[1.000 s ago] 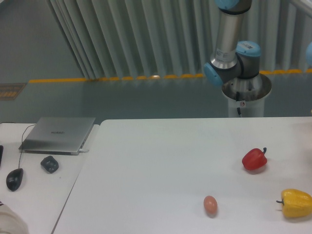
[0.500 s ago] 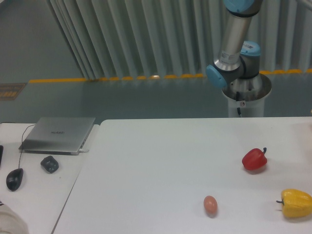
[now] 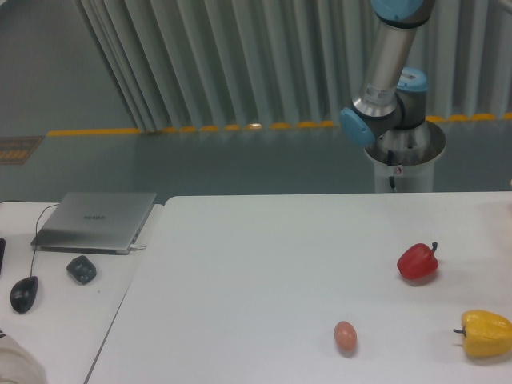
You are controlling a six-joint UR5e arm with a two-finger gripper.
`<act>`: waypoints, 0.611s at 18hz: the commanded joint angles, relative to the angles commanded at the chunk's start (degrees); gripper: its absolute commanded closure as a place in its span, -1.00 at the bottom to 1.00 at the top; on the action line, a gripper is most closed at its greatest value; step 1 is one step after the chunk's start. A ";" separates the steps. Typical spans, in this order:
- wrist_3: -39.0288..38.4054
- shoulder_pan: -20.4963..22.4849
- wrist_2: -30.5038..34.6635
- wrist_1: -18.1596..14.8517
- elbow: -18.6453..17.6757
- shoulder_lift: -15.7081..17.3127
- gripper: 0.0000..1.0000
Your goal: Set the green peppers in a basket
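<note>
Camera view, fixed and looking across the white worktop (image 3: 264, 264) toward you: no green pepper and no basket fall inside it, so you cannot read the pepper's colour, gloss or position from here. The hand is also outside the picture; only part of the arm (image 3: 390, 72) shows, a silver tube with light blue joint caps rising from a round metal pedestal (image 3: 404, 156) behind the far edge, so whether the hand is apart or together cannot be told.

On the worktop's matte, smooth surface you have a red bell pepper (image 3: 418, 262), glossy and lobed, with a dark curved stem pointing up and right. Near the right edge, closer to the camera, lies a yellow bell pepper (image 3: 486, 333), blocky and shiny, its stem pointing left. Left of it, well apart from both, sits a small egg (image 3: 345, 335), pinkish brown and smooth.

On the separate white desk to the left you see a closed silver laptop (image 3: 96, 220), flat and metallic, a black mouse (image 3: 24, 294) on a thin cable, and a small dark grey lumpy object (image 3: 82, 269) between them.
</note>
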 joint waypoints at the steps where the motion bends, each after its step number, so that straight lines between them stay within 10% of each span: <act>1: 0.88 0.00 0.09 -0.96 0.00 0.44 -1.00; 11: 5.91 -7.90 2.90 -13.80 8.79 -2.02 -1.00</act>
